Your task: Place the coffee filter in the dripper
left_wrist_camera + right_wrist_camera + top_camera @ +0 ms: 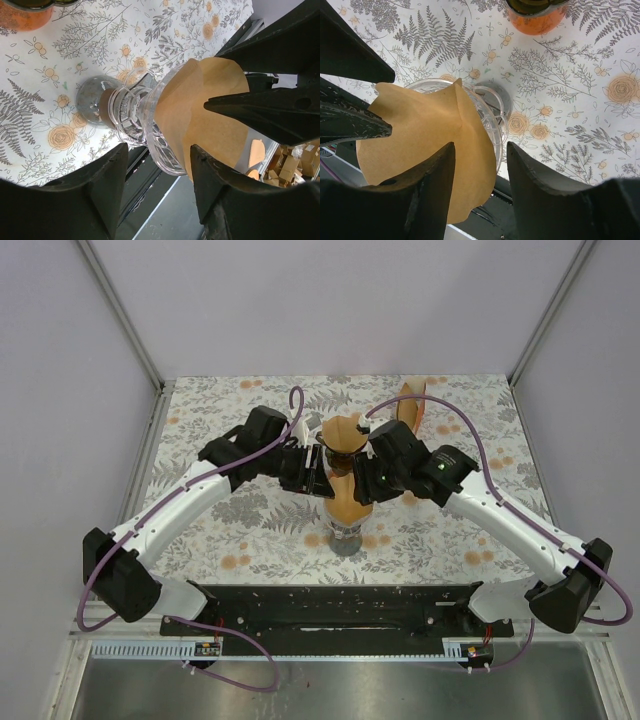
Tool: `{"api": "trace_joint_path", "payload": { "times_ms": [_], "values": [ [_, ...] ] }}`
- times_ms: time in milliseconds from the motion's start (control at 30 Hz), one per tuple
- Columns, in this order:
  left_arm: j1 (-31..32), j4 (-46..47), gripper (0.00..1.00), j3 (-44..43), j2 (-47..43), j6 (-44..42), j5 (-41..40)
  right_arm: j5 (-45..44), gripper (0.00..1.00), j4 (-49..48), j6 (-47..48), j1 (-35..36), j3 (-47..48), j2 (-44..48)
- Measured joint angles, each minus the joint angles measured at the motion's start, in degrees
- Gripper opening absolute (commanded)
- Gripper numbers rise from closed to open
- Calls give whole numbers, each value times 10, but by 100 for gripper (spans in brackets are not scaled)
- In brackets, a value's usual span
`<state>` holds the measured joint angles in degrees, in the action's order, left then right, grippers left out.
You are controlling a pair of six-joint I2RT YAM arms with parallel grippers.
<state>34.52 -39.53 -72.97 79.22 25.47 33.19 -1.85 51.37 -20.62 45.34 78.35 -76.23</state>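
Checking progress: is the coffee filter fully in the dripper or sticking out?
Sticking out: the coffee filter sits in the dripper, most paper projects past its rim.

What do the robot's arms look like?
The left arm and right arm are white tubes with chunky black joints. A purple cable loops along each. Their fingers are black and pointed.
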Motion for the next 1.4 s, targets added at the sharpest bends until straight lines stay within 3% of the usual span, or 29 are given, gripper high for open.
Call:
{"api": "trace_joint_path", "payload": {
  "times_ms": [367, 1400],
  "values": [
    [-3, 3, 48, 14, 0, -4, -6, 0, 51, 3, 3, -2, -10, -13],
    [-3, 20, 47, 34, 13, -6, -17, 47, 41, -83, 9, -19, -86, -54]
  ]
}}
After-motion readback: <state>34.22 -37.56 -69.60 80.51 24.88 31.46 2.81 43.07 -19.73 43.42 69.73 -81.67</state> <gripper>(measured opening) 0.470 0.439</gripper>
